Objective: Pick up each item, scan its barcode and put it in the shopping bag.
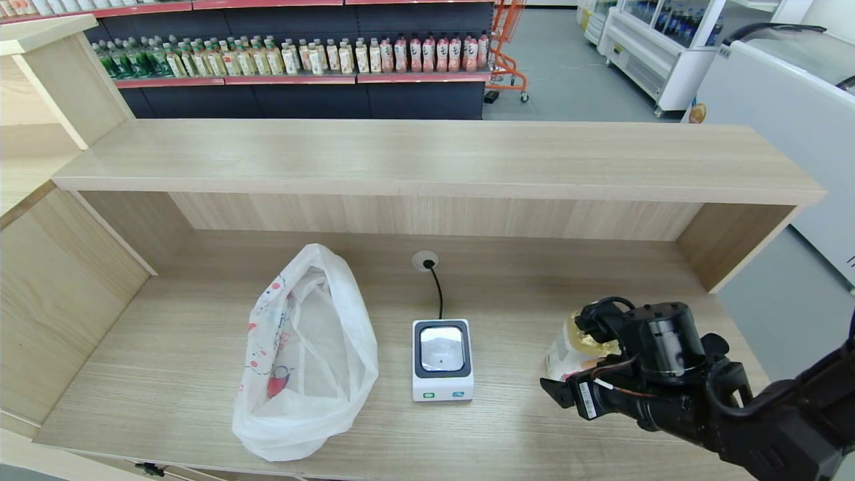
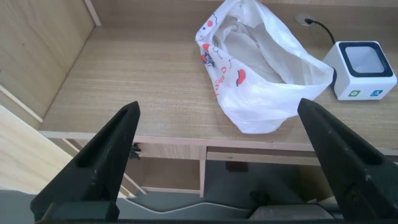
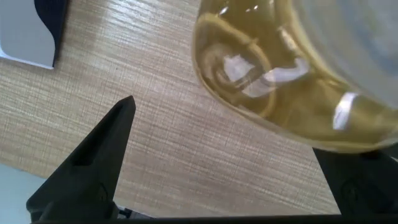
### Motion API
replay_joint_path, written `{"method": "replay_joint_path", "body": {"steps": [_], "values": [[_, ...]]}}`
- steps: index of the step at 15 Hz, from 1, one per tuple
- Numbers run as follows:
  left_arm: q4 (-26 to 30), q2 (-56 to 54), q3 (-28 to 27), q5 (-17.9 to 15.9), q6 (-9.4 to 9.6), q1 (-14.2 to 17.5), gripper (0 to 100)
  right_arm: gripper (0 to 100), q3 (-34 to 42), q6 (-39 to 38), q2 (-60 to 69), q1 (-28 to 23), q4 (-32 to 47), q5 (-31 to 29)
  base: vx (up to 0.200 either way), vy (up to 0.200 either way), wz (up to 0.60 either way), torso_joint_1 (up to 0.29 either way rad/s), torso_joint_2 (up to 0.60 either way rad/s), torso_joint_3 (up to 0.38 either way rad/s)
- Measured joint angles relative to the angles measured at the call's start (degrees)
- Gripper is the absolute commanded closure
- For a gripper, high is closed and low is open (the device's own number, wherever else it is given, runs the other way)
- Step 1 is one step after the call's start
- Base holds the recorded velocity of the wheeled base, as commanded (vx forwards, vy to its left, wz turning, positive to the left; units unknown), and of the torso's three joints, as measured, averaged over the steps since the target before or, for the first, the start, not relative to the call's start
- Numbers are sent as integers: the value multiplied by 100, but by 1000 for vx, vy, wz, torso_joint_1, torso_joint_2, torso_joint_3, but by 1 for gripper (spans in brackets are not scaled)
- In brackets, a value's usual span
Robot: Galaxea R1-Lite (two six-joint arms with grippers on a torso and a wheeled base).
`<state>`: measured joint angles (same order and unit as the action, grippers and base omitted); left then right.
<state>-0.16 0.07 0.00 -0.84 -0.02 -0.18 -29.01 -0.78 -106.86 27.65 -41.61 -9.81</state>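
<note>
A clear package with yellow contents and a white-and-red label stands on the right of the wooden counter. It also looms close in the right wrist view. My right gripper is open, with one finger on either side of the package; I cannot tell if they touch it. The white shopping bag lies open-mouthed on the left of the counter, and the barcode scanner sits between bag and package. My left gripper is open with nothing in it, held off the counter's front edge, facing the bag.
The scanner's black cable runs back to a grommet in the counter. A raised wooden ledge spans the rear, with side walls at both ends. Bare counter lies left of the bag. A drawer front sits under the counter edge.
</note>
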Motion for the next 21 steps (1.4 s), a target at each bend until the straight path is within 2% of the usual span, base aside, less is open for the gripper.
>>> {"method": "replay_joint_path", "body": {"steps": [5, 8, 14, 15, 21], "values": [[0, 0, 0, -2, 0, 0, 0, 0, -485, 600, -306, 2, -390, 11, 0, 0, 0, 0, 0, 0], [0, 0, 0, -2, 0, 0, 0, 0, -640, 597, -389, -12, -462, 7, 0, 0, 0, 0, 0, 0], [0, 0, 0, 0, 0, 0, 0, 0, -649, 553, -645, -61, -1102, 212, 0, 0, 0, 0, 0, 0], [0, 0, 0, 0, 0, 0, 0, 100, -596, 556, -667, -72, -1242, 295, 0, 0, 0, 0, 0, 0], [0, 0, 0, 0, 0, 0, 0, 100, -502, 602, -703, -249, -1306, 372, 0, 0, 0, 0, 0, 0]]}}
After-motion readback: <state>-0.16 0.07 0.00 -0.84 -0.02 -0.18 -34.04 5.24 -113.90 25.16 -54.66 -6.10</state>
